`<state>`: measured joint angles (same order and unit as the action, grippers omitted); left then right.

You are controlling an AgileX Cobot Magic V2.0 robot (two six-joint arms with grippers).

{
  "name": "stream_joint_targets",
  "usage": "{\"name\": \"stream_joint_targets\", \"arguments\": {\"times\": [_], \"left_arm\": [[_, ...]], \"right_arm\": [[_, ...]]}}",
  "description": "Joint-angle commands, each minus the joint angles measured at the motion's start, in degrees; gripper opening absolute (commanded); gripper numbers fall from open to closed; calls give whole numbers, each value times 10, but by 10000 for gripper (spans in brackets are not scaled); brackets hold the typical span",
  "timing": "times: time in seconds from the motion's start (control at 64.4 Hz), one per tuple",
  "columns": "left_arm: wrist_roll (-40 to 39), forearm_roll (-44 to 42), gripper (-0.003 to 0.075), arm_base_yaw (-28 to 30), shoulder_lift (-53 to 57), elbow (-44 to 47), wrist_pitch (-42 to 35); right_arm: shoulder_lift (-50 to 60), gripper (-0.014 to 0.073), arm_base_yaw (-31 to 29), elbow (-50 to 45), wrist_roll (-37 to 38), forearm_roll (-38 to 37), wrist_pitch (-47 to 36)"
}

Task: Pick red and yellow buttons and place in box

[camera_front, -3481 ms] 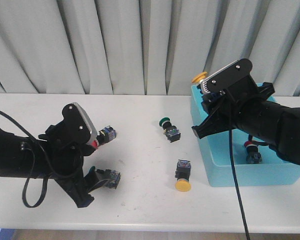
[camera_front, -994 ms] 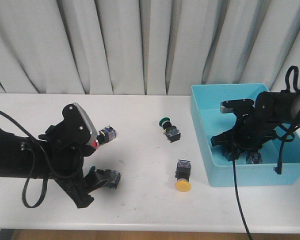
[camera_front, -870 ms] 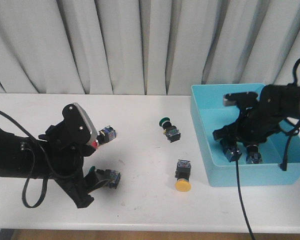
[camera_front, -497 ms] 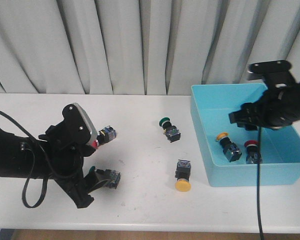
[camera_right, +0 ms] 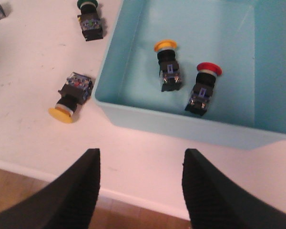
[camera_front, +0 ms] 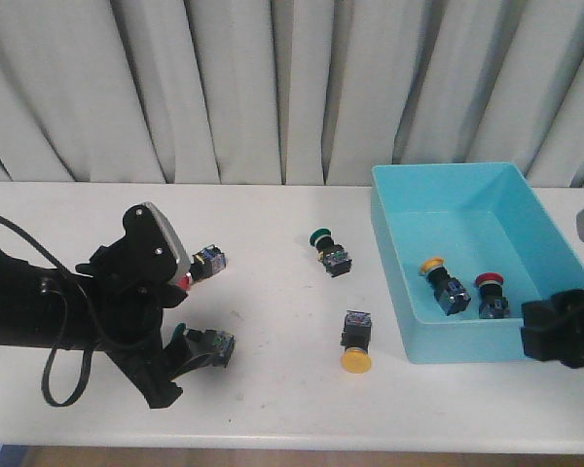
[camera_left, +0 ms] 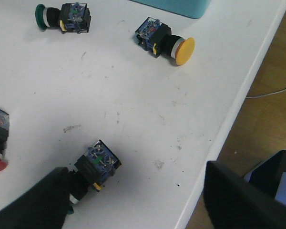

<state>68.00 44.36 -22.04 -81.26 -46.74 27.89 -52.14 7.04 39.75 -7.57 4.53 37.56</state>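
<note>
- Sat at the right end of the white tabletop [camera_front: 273, 243], toward its back edge: turquoise box [camera_front: 394, 282], open-topped.
- Lay inside the box near its front wall, side by side and apart: yellow-capped button [camera_front: 441, 282] and red-capped button [camera_front: 490, 294], both on their sides.
- Rested on the tabletop just left of the box's front corner: second yellow-capped button [camera_front: 354, 343], cap toward the front edge.
- Lay mid-table, nearer the back edge: green-capped button [camera_front: 330, 250].
- Hung low over the left part of the tabletop: left gripper [camera_left: 148, 200], fingers spread wide, gripping nothing.
- Lay beside one left finger, cap partly hidden behind it: another green-capped button [camera_left: 93, 169].
- Lay on the tabletop just behind the left arm: second red-capped button [camera_front: 200, 266].
- Hovered beyond the front edge, near the box's front right corner: right gripper [camera_right: 140, 188], fingers spread apart and empty.
</note>
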Motion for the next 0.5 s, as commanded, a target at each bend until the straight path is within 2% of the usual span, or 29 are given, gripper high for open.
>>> {"name": "stream_joint_targets", "arguments": {"times": [0.0,0.482], "left_arm": [[-6,15,552,1,17,-15,-10],[-6,15,552,1,17,-15,-11]], "right_arm": [[36,377,0,8,0,0,8],[83,376,0,8,0,1,31]]}}
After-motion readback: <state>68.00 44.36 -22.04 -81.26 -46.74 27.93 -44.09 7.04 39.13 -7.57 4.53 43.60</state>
